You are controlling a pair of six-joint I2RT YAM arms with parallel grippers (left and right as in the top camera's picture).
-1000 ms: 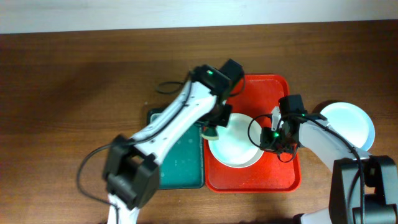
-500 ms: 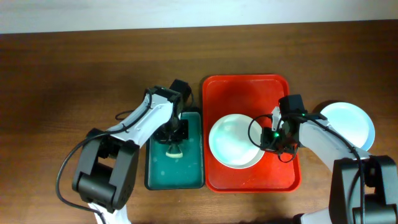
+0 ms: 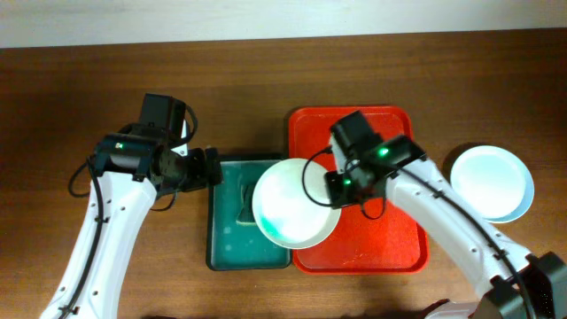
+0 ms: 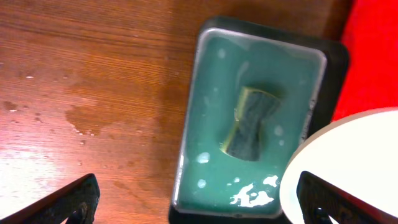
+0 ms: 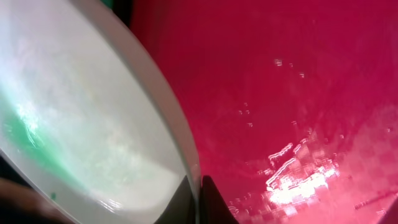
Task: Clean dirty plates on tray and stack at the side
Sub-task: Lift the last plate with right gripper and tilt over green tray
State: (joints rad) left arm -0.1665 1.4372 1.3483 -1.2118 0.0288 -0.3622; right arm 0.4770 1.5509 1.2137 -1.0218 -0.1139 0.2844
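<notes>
**Smeared plate held where the two trays meet**

The plate [image 3: 294, 213] is pinched by its rim in the right gripper [image 3: 338, 186], which is clamped on the plate's edge. A teal-green smear shows on the part of the plate farthest from that gripper. The plate hangs partly over the red tray [image 3: 390, 239] below the gripper. The rest reaches over the dark green sponge tray [image 3: 226, 239] beyond, just beside the sponge [image 4: 252, 121]. A second plate [image 3: 492, 182] lies on the worktop [image 3: 89, 106], off the red tray and well apart on the right gripper's opposite side. The left gripper [image 3: 211, 167] hovers at the sponge tray's corner, fingers spread wide and holding nothing, with wet patches on the wood below it.
</notes>
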